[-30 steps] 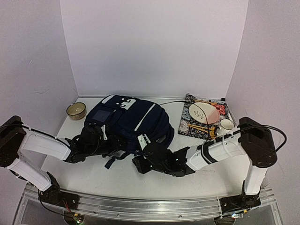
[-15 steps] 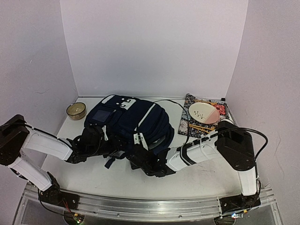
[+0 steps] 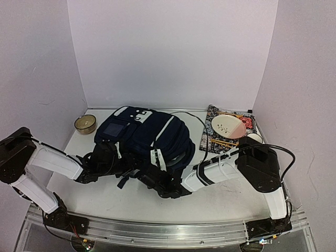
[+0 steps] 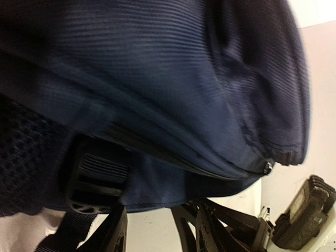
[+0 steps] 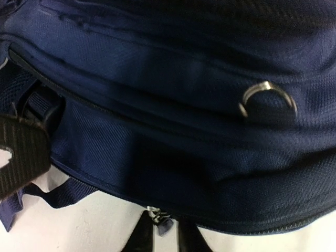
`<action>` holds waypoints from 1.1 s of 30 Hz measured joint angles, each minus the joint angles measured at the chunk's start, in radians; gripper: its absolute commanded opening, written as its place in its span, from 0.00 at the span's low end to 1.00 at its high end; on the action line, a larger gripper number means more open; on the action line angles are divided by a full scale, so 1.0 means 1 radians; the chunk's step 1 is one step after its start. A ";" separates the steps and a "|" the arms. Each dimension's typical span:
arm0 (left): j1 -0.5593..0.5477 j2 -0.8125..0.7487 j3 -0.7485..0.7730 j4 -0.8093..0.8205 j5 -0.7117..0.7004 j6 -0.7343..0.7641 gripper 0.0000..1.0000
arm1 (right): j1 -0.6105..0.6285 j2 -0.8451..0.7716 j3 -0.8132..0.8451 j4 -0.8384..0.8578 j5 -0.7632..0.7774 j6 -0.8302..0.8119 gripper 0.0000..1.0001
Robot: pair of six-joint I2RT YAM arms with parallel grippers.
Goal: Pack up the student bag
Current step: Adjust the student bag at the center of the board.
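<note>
The navy student bag lies in the middle of the table, with white stripe trim and a buckle. It fills the left wrist view and the right wrist view. My left gripper is at the bag's near left edge. Its jaws are open, with the bag's lower hem just above the fingertips. My right gripper is at the bag's near edge. Its jaws are nearly closed on a small zipper pull hanging from the bag's bottom seam. A metal ring shows on the fabric.
A tan bowl stands at the back left. At the back right lies a patterned mat with a cream and pink plate on it, yellow pencils and a white cup. White walls close three sides.
My right arm has swung left along the bag's near edge, with its forearm now closer to the bag. The bag's near side has shifted slightly. My left arm has barely moved.
</note>
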 measured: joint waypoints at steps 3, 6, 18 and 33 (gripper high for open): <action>0.016 0.022 -0.001 0.003 -0.012 0.000 0.46 | 0.000 -0.010 -0.031 0.008 -0.020 -0.017 0.06; 0.041 0.053 -0.006 0.013 -0.016 0.004 0.46 | 0.000 -0.038 -0.079 0.028 -0.048 -0.055 0.04; 0.097 0.119 -0.007 0.054 -0.002 0.055 0.46 | -0.027 -0.279 -0.312 0.098 -0.126 -0.198 0.00; 0.294 0.242 0.141 0.001 0.078 0.167 0.46 | -0.059 -0.437 -0.440 0.155 -0.302 -0.343 0.00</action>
